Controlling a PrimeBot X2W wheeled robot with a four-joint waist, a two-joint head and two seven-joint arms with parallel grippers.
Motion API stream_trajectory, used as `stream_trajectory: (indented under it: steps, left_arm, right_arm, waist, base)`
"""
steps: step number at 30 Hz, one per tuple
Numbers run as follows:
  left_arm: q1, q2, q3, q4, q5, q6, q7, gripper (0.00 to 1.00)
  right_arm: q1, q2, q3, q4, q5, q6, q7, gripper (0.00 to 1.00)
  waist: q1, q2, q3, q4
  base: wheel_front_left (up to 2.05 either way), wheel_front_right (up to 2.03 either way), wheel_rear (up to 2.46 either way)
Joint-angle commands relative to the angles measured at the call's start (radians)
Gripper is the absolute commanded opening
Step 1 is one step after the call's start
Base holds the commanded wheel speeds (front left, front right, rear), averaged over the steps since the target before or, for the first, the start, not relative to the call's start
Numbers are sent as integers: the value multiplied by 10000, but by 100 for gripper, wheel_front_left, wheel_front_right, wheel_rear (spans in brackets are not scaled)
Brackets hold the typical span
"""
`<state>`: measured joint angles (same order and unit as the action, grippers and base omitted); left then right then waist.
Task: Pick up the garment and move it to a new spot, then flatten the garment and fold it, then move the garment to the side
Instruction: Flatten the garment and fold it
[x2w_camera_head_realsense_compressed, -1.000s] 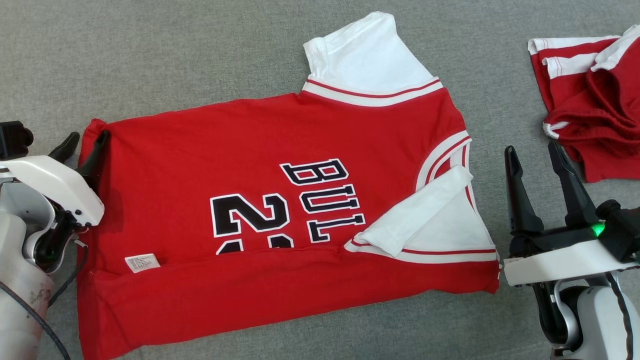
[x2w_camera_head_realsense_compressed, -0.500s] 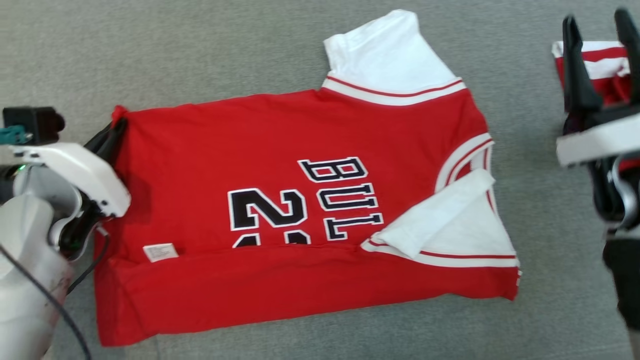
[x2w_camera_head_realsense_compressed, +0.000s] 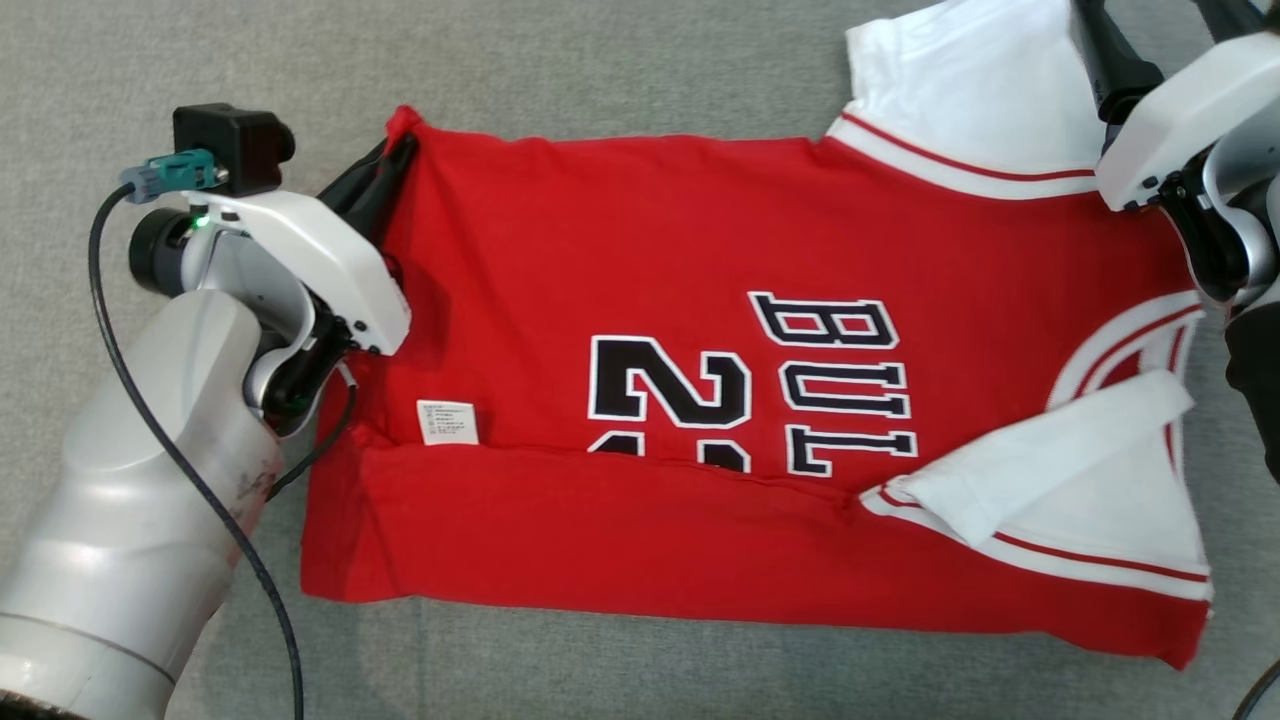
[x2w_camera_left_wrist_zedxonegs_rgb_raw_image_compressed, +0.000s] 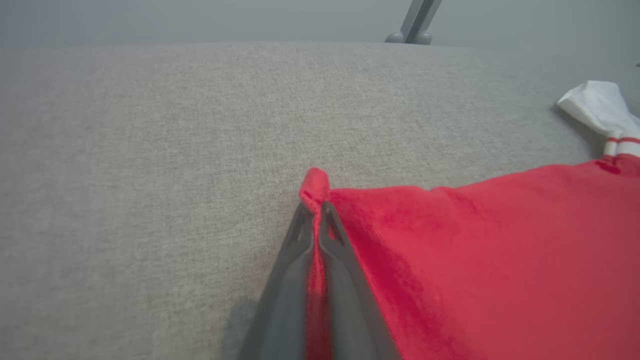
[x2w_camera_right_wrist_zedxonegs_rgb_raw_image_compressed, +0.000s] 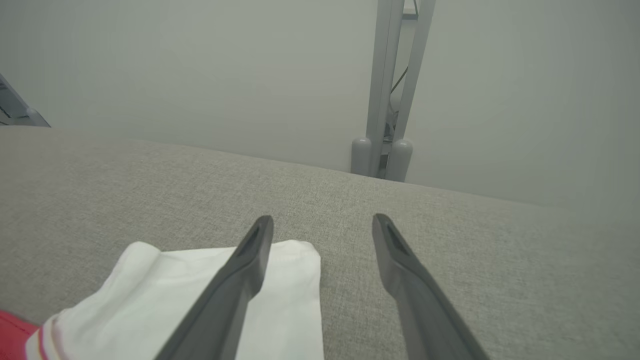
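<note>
The garment (x2w_camera_head_realsense_compressed: 640, 240) is showing matt red cloth with white cloth sleeves (x2w_camera_head_realsense_compressed: 960, 90). The grey surface (x2w_camera_head_realsense_compressed: 600, 70) is presenting coarse woven fabric. The left gripper (x2w_camera_head_realsense_compressed: 400, 148) is displaying matt dark fingers (x2w_camera_left_wrist_zedxonegs_rgb_raw_image_compressed: 345, 280) and glossy white casing (x2w_camera_head_realsense_compressed: 320, 250).

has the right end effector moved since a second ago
Yes: right end effector went from beside the jersey's folded sleeve to its far white sleeve.

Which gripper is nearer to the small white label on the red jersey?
Left. The left gripper pinches a corner of the jersey, at the end with the label. The right gripper hangs open by the white sleeve at the opposite end.
</note>
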<state>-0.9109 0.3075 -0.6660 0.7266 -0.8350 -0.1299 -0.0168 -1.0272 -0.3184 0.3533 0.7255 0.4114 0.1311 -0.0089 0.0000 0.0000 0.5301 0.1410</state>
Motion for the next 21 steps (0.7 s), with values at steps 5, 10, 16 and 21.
stream_trajectory:
  steps: [5,10,16,21]
  left_arm:
    - [-414,-128,-399,140,-251,-1,-244,0]
    - [-596,-158,-778,262,-554,-1,-444,0]
    - [-709,-92,-1126,280,-1005,-1,-651,0]
    - [-803,123,-1211,156,-1413,-1,-950,0]
  right_arm:
    - [-772,-212,790,926,473,-7,432,100]
    - [-1339,-279,1594,1661,1073,-9,1205,100]
    - [-1682,-472,2251,1789,2043,-7,1514,0]
    - [-1879,-708,2446,1498,2798,-9,1041,0]
  waist:
    - [0,0,300,392]
    - [0,0,377,514]
    - [0,0,300,596]
    - [0,0,155,562]
  base:
    - [0,0,0]
    - [0,0,0]
    - [0,0,0]
    - [0,0,0]
